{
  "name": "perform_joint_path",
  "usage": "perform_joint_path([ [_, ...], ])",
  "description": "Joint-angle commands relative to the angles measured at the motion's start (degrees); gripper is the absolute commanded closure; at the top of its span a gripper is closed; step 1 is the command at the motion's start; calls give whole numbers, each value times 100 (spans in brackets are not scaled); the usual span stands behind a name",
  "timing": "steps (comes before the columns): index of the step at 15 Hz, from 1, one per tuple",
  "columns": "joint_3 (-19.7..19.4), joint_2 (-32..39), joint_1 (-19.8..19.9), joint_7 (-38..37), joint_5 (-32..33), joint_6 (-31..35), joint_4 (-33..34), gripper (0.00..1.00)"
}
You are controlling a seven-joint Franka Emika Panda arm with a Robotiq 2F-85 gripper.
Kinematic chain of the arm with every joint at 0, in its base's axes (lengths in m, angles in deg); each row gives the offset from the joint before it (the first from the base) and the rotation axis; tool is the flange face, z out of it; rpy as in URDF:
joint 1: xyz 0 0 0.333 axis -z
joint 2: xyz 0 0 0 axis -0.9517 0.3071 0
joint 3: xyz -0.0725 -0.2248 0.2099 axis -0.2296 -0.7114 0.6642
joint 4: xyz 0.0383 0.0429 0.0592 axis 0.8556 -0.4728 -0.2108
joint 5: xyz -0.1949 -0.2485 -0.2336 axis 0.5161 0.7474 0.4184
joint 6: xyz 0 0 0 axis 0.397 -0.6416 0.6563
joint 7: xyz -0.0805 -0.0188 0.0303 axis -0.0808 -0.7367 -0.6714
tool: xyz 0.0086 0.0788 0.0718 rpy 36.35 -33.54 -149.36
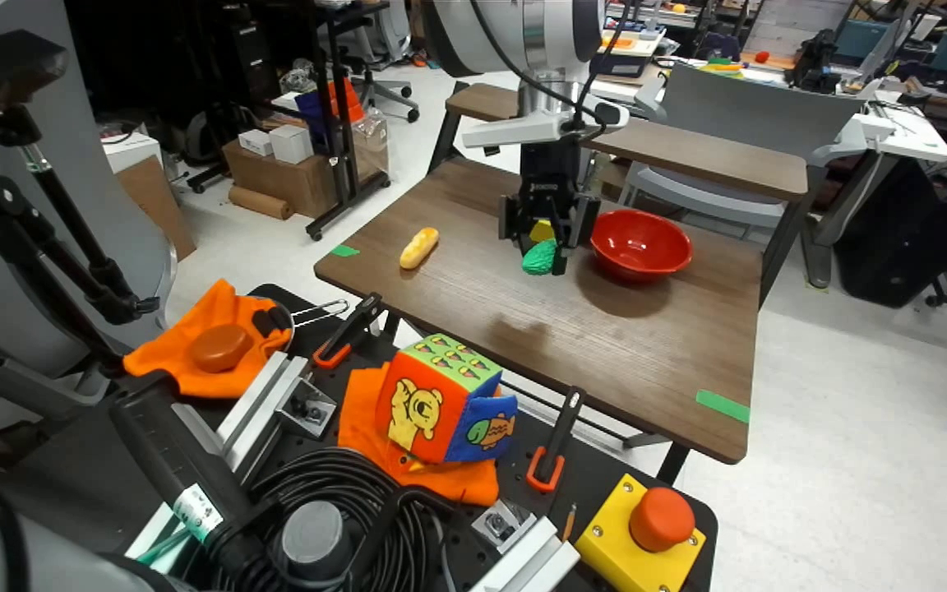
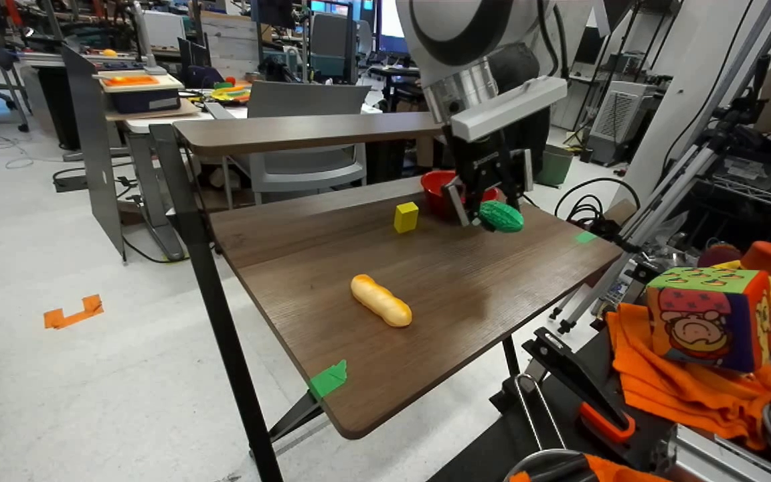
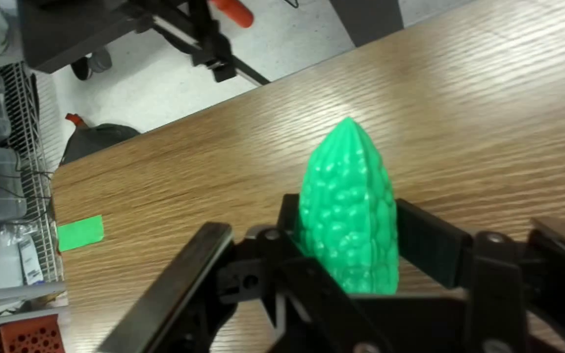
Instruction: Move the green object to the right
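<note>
My Panda arm (image 1: 515, 29) hangs into frame from the top edge, right of center in both exterior views. Silver wrist joint (image 2: 464, 88) cants toward lower right in an exterior view. Robotiq gripper (image 1: 542, 252) points near straight down, upper middle of an exterior view. In my wrist view the finger pads (image 3: 429, 245) press inward from both sides, loaded; dark linkages (image 3: 498, 274) span the lower frame.

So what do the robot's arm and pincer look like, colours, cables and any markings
The arm is rounded, white and dark grey, with a silver metal collar, black cables and a white crossbar. The pincer is black and jointed, with small pale lettering.
</note>
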Motion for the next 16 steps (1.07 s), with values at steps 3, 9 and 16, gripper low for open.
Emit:
perform_joint_path([
  [3,-385,-450,561,1386,1159,162,-533,77],
  [9,-640,-5,909,1407,2198,573,-263,77],
  [16,-443,350,1041,612,1109,552,-126,77],
])
